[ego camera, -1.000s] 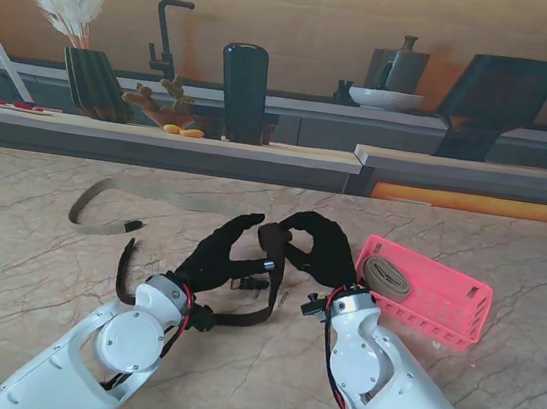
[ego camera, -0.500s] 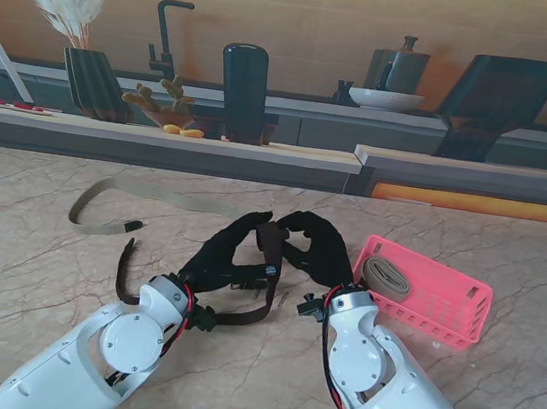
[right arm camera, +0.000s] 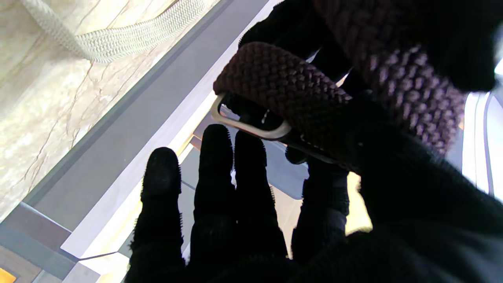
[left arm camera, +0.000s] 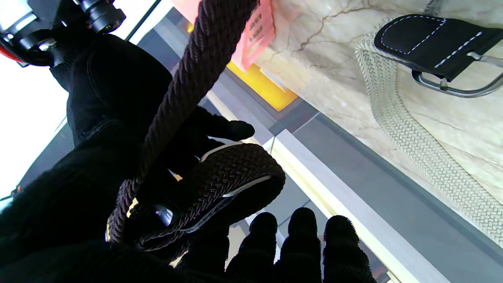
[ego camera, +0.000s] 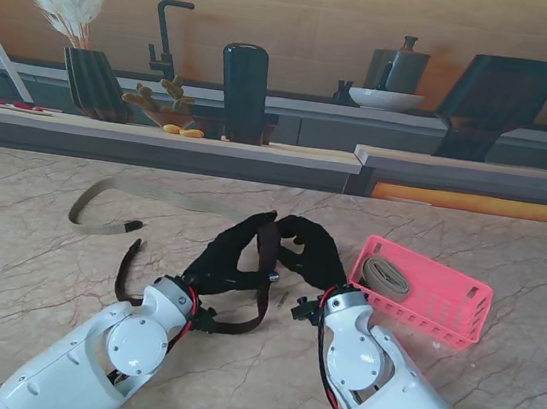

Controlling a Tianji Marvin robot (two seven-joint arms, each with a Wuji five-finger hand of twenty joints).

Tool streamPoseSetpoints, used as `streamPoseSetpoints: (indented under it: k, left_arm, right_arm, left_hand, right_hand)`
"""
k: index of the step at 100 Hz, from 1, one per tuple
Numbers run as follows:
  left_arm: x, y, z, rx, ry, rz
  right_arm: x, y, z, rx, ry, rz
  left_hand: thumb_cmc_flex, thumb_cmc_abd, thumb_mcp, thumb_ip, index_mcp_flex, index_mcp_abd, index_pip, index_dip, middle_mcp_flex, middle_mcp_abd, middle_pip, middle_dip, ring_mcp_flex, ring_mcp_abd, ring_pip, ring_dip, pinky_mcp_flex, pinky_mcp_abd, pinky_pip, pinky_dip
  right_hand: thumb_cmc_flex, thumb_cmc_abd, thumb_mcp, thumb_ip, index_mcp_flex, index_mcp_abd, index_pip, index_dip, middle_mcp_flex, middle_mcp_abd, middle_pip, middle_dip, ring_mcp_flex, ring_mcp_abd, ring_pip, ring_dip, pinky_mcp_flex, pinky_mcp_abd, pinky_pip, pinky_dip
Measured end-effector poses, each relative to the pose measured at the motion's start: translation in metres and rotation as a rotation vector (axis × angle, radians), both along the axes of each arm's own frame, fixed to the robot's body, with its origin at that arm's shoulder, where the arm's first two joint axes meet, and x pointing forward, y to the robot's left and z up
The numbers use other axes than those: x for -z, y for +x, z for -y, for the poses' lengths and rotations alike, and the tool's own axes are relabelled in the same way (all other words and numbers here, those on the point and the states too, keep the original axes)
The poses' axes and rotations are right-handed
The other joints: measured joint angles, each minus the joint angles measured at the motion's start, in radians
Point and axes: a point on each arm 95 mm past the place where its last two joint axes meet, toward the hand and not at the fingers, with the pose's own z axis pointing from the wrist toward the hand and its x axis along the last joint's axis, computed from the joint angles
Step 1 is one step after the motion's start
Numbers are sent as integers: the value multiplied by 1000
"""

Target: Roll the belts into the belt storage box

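Rolling needs two grips: left hand (ego camera: 232,255) and right hand (ego camera: 313,250) both pinch the brown belt (ego camera: 268,249) mid-desk, lifted (tail trailing near-left) so its coil tightens before reaching the pink box (ego camera: 443,297).

A dark brown braided belt (left arm camera: 220,177) is curled into a partial loop between the two black-gloved hands, with its free length rising taut out of the loop and past the frame edge. The left hand (left arm camera: 283,251) shows three fingers (left arm camera: 300,232) just beside the loop, while the right hand (left arm camera: 114,90) presses against it from the opposite side. On the marble counter (left arm camera: 322,35) lies a beige woven belt (left arm camera: 412,141) with a black stitched end and metal buckle (left arm camera: 452,84), near the edge of a pink storage box (left arm camera: 255,35).
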Motion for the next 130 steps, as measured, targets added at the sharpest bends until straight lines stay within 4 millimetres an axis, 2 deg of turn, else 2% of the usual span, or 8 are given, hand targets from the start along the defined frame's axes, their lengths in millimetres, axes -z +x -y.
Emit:
streamPoseSetpoints:
  k: [18,52,72,81,92,109,124,130]
  left_arm:
    - [0,2,1,-47,0,15]
    - [3,3,14,-124,-38,-15]
    - [5,5,20,-162,-40,-4]
    - [6,5,22,-183,-71,-8]
    - [7,5,25,-214,-107,4]
    - [9,4,29,-218,-163,-14]
    - [7,3,32,-227,-205,-33]
    - [7,3,33,-233,-214,-32]
  right_arm:
    - [-2,-2,-2,-9,20,-9]
    - [-2,-9,-10,-35,84,-61]
    - [1,-11,-13,-43,125,-100]
    - [1,-11,-15,-42,150,-125]
    - [0,-12,-17,-42,144,-122]
    - [-2,-12,-18,-31,146,-123]
    - [-1,-15,-20,-28,161,-136]
    - [0,-16,-20,-25,163,-138]
  left_hand:
    - [45,-6,-1,0,-6,-58,-1,87,0,-1,7,28,0,-1,34,9,-1,1,92,33]
    - [98,26,-96,0,-6,-61,-1,152,1,-1,59,51,0,29,95,27,-11,40,246,55]
    - [173,78,-143,0,-6,-57,2,178,4,-15,124,53,10,11,132,39,-17,41,346,57]
    - [198,82,-143,0,-6,-56,76,198,17,-50,169,62,21,-13,146,43,-20,41,391,68]
    - [199,84,-143,0,-6,-56,260,268,17,-60,191,62,21,-18,164,43,-22,41,427,78]
    - [238,126,-143,-1,-12,-74,676,488,84,-61,288,102,92,-39,187,43,-18,45,465,92]
    - [418,124,-214,-22,-6,-76,817,535,230,-79,328,127,179,-55,222,43,17,53,500,109]
    - [449,123,-224,-24,-1,-76,858,537,267,-85,340,136,214,-56,245,43,37,54,523,119]
  right_hand:
    - [11,-1,0,0,0,17,0,0,0,0,0,0,0,1,-1,0,0,0,0,0]
    - [12,-1,1,0,0,17,0,0,0,0,-3,0,0,1,-11,0,0,0,0,0]
    - [12,-1,10,0,0,20,0,0,0,0,-5,0,0,2,-12,0,0,0,0,0]
    - [12,-1,11,0,0,21,0,0,0,0,-11,0,0,2,-13,0,-1,0,0,0]
    - [12,0,11,0,0,21,0,0,0,0,-15,0,0,2,-22,0,-11,0,0,0]
    - [9,1,12,0,0,21,-1,0,0,2,-4,-3,-12,3,-30,0,-36,0,0,0]
    - [14,12,12,0,-6,21,-19,0,3,3,11,-5,-33,3,-43,0,-78,28,-60,-21]
    - [16,23,9,0,-16,20,-23,0,3,0,11,-13,-50,3,-67,-17,-112,41,-113,-38]
